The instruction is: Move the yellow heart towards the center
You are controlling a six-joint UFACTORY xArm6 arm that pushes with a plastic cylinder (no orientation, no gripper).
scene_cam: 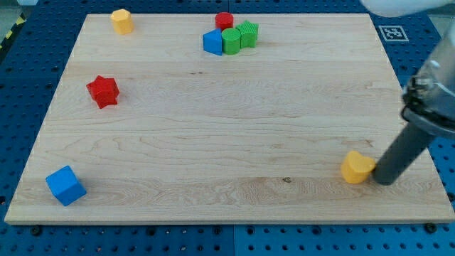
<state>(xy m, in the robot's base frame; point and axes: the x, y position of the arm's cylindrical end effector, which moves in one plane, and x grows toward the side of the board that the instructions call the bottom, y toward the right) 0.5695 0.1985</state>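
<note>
At the bottom of the picture, on the lower left of the table, sits a blue cube. Over at the lower right is the yellow heart, and my tip is right beside it on its right side, touching it or almost touching it. There is no gripper here, only a dark rod, so nothing is being held. The heart is far from the middle of the table, so I think the job has only just begun and nearly all the pushing is left to do, toward the upper left. Farther up on the left is a red star. At the top are a yellow block, a red block, a blue block and two green blocks.
</note>
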